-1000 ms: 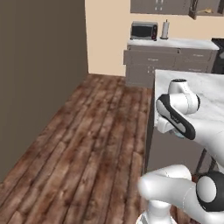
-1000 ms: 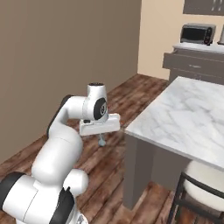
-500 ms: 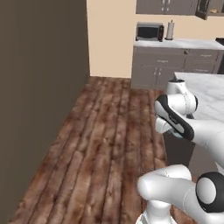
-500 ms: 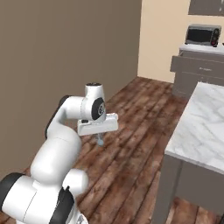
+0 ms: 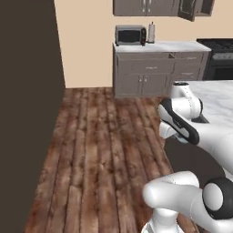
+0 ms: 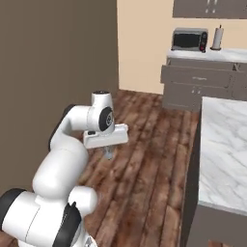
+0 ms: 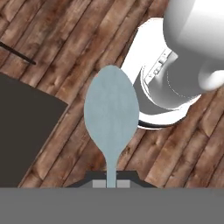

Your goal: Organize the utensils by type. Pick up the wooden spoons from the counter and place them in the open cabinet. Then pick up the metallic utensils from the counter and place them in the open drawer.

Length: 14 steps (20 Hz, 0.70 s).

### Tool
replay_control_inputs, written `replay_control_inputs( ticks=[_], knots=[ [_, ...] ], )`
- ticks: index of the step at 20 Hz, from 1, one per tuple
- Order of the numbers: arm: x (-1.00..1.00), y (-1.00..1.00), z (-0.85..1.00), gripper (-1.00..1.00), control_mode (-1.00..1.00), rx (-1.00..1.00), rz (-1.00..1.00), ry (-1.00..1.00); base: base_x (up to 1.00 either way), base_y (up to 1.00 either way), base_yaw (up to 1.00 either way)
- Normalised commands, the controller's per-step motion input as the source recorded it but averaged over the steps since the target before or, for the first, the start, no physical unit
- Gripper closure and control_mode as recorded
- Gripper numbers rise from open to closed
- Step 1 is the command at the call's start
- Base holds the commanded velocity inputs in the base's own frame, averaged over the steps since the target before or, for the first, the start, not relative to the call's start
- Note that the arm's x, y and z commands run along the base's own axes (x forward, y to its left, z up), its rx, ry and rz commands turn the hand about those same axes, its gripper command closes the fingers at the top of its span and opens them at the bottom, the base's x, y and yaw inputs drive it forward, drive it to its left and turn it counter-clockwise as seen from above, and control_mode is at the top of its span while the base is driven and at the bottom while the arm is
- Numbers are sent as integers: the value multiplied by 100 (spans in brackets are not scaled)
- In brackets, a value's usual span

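The gripper (image 7: 111,183) at the hand view's bottom centre is clamped on a metal spoon's (image 7: 111,114) handle, bowl rising toward frame centre over the wood floor (image 7: 57,52).

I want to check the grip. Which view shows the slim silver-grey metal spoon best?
The hand view: the slim silver-grey metal spoon stands large, handle pinched in the gripper. The right base view shows a sliver under the hand.

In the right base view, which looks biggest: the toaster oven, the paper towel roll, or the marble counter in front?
1. marble counter, by far, though it is also nearest the camera.
2. toaster oven.
3. paper towel roll, slim and clearly smallest.
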Motion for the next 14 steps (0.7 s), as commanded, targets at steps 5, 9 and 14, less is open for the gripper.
replay_control_inputs(
  ticks=[5,9,14],
  knots=[
    [0,0,0,100,100,0,0,0,97,48,-45],
    [0,0,0,100,100,0,0,0,100,49,-41],
    [0,0,0,100,100,0,0,0,100,49,-41]
  ],
)
